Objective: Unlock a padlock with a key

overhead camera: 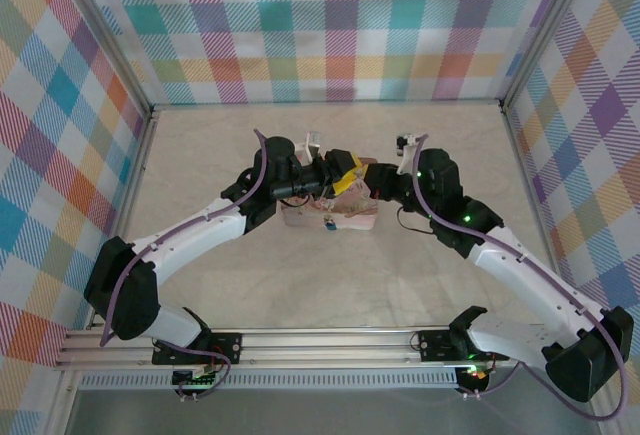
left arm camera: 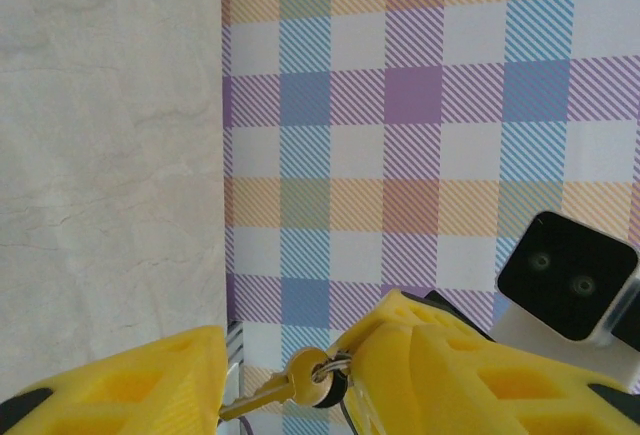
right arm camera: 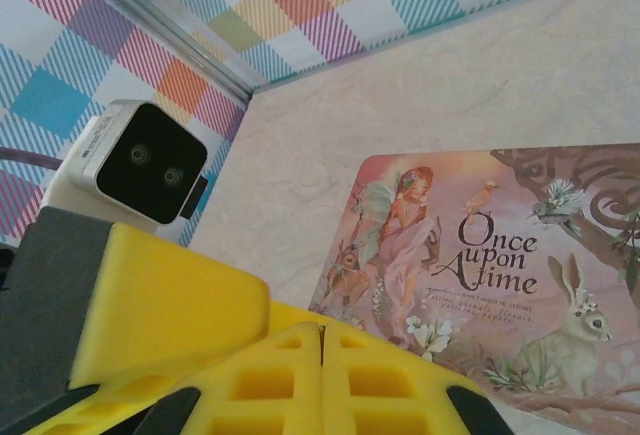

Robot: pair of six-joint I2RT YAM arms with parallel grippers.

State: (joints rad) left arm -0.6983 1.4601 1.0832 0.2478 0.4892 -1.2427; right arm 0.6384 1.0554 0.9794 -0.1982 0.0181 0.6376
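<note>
left gripper (left arm camera: 300, 335): I read the yellow fingers (left arm camera: 130, 385) as spread, with a clear gap between them. In the top view it sits at frame centre (overhead camera: 345, 177), over the box (overhead camera: 345, 217).
key (left arm camera: 285, 385): brass, lying across that gap at the bottom of the left wrist frame. Its head is against the right-hand finger and its blade points lower left toward the other. I can't tell if it's actually clamped.
key ring (left arm camera: 330, 380): on the key head, tucked against the right-hand finger.
right gripper (right arm camera: 322, 340) (overhead camera: 372, 190): fingers pressed together, with only a thin seam between them (nothing visible in the seam). In the top view it is just right of the left gripper, nearly tip to tip.
box: "Once upon A time" lid (right arm camera: 480, 255), standing on the table (overhead camera: 330, 285), mid-right of the right wrist frame.
blue item (overhead camera: 328, 222): at the box's near edge, too small for me to identify.
wrist cameras: each view shows the other arm's camera (left arm camera: 568, 275) (right arm camera: 140, 165).
</note>
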